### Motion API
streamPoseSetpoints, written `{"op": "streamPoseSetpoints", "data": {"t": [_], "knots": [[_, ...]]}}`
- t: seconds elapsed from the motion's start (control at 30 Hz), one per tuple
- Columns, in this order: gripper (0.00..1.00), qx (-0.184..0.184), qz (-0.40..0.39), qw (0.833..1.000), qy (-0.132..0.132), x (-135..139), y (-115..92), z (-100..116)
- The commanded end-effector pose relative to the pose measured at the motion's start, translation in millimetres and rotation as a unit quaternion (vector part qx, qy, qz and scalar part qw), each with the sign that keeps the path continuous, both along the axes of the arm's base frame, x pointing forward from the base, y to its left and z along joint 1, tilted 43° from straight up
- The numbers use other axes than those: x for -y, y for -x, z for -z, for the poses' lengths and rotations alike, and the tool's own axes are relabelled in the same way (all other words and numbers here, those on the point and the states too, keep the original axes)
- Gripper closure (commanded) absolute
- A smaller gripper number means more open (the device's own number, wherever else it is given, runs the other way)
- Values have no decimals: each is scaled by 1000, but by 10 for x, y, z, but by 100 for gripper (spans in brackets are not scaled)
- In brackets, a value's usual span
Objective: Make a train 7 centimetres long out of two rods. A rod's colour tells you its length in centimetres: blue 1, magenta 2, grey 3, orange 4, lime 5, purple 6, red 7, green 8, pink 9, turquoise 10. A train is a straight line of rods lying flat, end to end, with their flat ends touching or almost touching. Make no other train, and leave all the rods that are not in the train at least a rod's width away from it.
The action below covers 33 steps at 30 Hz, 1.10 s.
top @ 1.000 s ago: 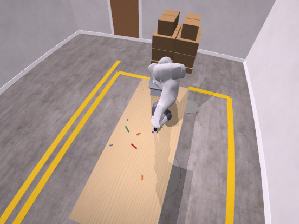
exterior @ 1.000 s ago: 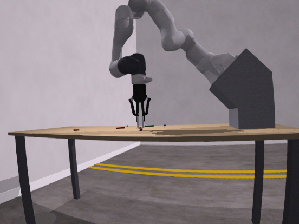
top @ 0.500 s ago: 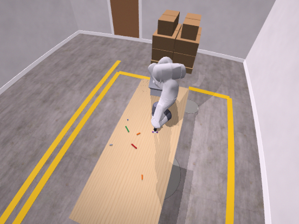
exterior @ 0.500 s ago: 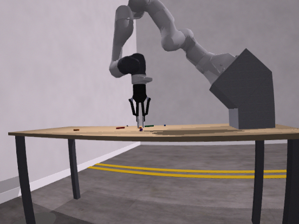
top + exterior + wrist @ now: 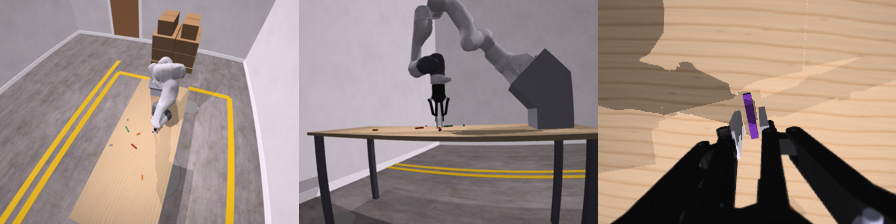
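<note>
A purple rod (image 5: 153, 132) (image 5: 440, 130) (image 5: 749, 107) lies on the table between the fingertips of my gripper (image 5: 155, 131) (image 5: 440, 126) (image 5: 751, 119). The fingers stand narrowly open around its middle, with a thin gap on each side in the wrist view. A small blue rod (image 5: 128, 119) (image 5: 463, 125) lies apart near the left edge in the top view. A grey rod (image 5: 110, 144) (image 5: 426, 125) lies near that same edge. One orange rod (image 5: 138, 133) lies left of the gripper, another orange rod (image 5: 142, 177) (image 5: 375, 130) far towards the near end.
A red rod (image 5: 134, 146) (image 5: 419, 127) and a green rod (image 5: 127, 129) (image 5: 448, 125) lie on the wooden table (image 5: 114, 189) (image 5: 348, 132), left of the gripper in the top view. The arm's base stands at the table's far end. The arm's shadow falls across the tabletop.
</note>
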<state>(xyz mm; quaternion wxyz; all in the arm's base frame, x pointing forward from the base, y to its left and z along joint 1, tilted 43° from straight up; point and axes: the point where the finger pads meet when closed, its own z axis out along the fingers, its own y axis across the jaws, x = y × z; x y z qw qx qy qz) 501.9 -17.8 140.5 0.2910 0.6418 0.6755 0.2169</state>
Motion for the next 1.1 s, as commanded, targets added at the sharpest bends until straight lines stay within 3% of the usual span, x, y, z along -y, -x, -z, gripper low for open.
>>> {"op": "streamPoseSetpoints", "data": {"t": [0.0,1.07], "knots": [[77,0,-1,1000,1,0,2,2],[77,0,-1,1000,1,11,-87,99]]}}
